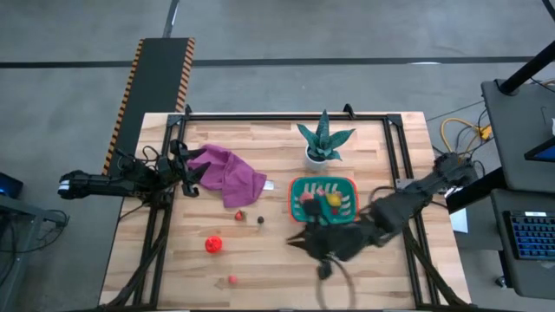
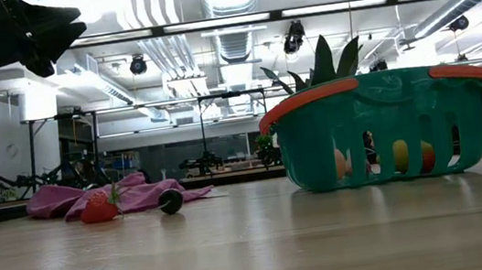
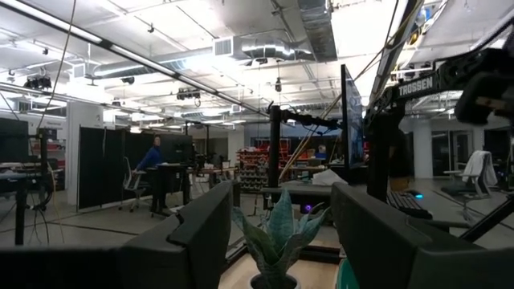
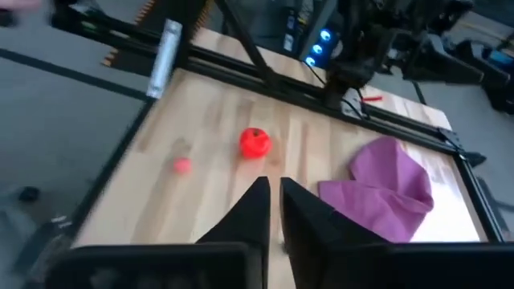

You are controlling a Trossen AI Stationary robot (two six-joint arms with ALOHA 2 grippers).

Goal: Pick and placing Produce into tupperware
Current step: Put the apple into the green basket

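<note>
The teal tupperware (image 1: 347,211) (image 2: 378,127) with an orange rim stands right of the table's middle, with yellow and red produce (image 1: 330,201) (image 2: 402,156) inside. Loose on the wood lie a red round piece (image 1: 213,244) (image 4: 254,142), a small pink piece (image 1: 232,279) (image 4: 182,165), a strawberry (image 1: 238,215) (image 2: 98,208) and a dark ball (image 1: 259,220) (image 2: 170,201). My right gripper (image 1: 297,239) (image 4: 274,210) hangs shut and empty above the table, near the tub's near left corner, pointing toward the left edge. My left gripper (image 3: 277,241) waits open at the left edge.
A purple cloth (image 1: 227,173) (image 4: 385,189) lies crumpled at the far left of the table. A green spiky plant in a white pot (image 1: 323,143) stands just behind the tub. Bare wood stretches along the near edge around the loose pieces.
</note>
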